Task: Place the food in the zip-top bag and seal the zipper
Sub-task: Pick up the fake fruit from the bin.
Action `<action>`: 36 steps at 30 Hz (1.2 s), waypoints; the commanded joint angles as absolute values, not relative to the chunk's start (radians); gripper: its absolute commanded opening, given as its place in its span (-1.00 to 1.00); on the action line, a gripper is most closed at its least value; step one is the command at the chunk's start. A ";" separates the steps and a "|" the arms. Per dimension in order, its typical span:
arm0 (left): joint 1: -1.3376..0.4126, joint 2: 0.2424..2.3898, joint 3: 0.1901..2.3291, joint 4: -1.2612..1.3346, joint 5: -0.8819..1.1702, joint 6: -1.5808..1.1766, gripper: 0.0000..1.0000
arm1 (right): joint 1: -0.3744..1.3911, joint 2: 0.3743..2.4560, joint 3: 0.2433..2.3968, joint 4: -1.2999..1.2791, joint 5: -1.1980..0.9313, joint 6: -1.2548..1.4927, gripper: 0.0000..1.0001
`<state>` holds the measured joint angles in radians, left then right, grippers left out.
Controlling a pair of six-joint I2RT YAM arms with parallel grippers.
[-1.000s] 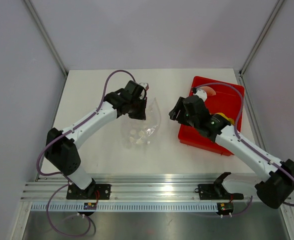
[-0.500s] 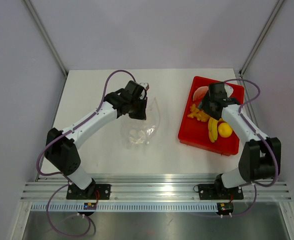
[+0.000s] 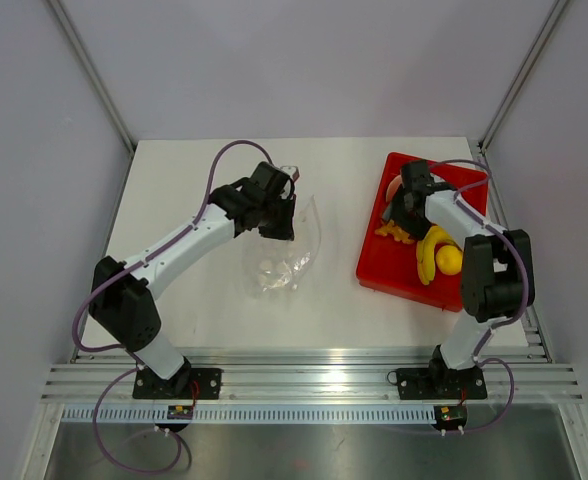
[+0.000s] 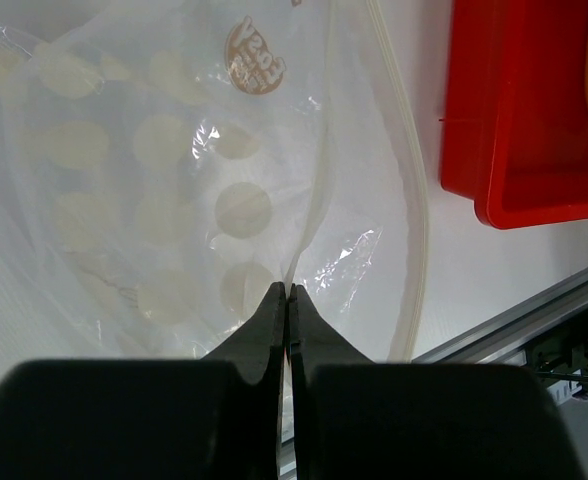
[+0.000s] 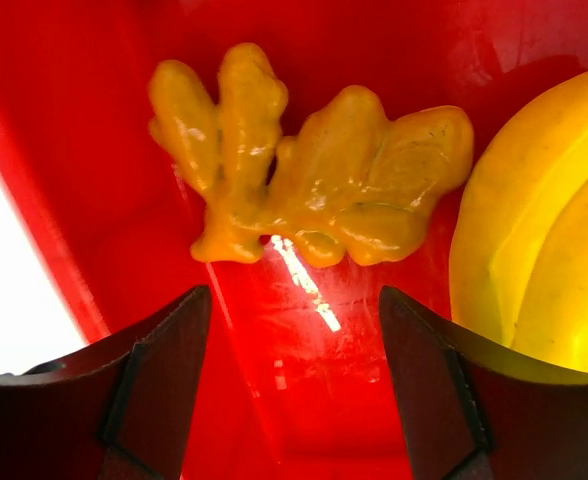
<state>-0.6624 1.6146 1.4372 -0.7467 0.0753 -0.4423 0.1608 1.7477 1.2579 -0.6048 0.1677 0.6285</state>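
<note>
The clear zip-top bag [image 3: 292, 256] is held up over the white table, its spotted face [image 4: 154, 170] toward the left wrist camera. My left gripper [image 3: 280, 218] is shut on one edge of the bag's mouth [image 4: 289, 292] and holds it open. The zipper [image 4: 415, 220] shows as a thick clear strip along the other lip. My right gripper [image 3: 402, 212] is open and empty inside the red tray [image 3: 374, 268]. It hovers just short of the orange-yellow knobbly pieces [image 5: 314, 170], with its fingers [image 5: 159, 360] either side of bare tray floor. The banana [image 5: 534, 250] lies to their right, next to the yellow lump [image 3: 450, 259]. The watermelon slice [image 3: 394, 185] is mostly hidden by the arm.
The red tray's near wall [image 4: 534, 200] stands close to the right of the bag. Grey enclosure walls surround the table. An aluminium rail [image 3: 304, 380] runs along the near edge with both arm bases.
My right gripper has moved from the tray's left edge near the bag back over the tray and down to the knobbly pieces. The left gripper and bag have stayed put.
</note>
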 commanded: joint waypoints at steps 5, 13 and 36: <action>-0.669 1.548 1.467 -0.719 0.095 -0.445 -1.00 | 0.166 1.688 1.246 -0.597 0.206 0.588 0.51; -0.675 1.505 1.442 -0.693 0.117 -0.454 -1.00 | 0.135 1.292 1.123 -0.646 0.254 0.531 0.56; -0.678 1.528 1.411 -0.673 0.158 -0.416 -1.00 | -0.178 1.430 0.943 -0.615 0.259 0.557 0.89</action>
